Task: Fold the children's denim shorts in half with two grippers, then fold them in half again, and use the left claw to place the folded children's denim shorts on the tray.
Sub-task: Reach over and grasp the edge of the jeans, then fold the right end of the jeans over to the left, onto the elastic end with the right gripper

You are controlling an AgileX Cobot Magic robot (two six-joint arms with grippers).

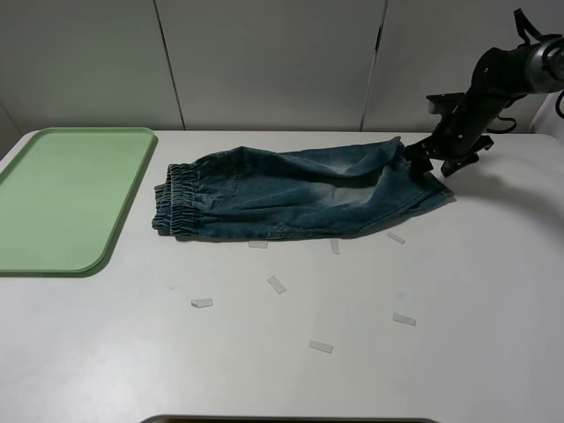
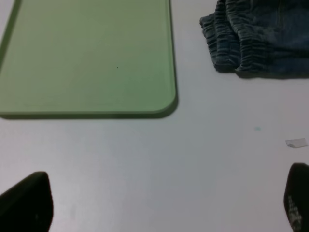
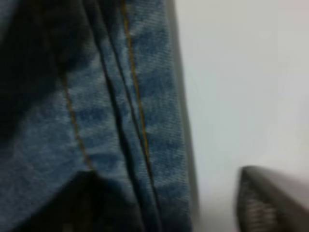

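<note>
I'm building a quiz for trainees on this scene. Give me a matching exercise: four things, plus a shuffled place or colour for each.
Things:
1. tray
2. shorts
3. right gripper
4. tape scraps

Descriptions:
A. blue denim, lying in the middle
B. pale green, far left
C. scattered in front of the shorts
D. at the shorts' leg end

Pairs: 1-B, 2-A, 3-D, 4-C

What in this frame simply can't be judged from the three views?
- right gripper: whether it pinches the denim shorts; tiny and dark in exterior high, blurred in right wrist.
- left gripper: outside exterior high; left wrist's edge cuts off all but two fingertips.
- tray: one side cut off by exterior high's edge.
</note>
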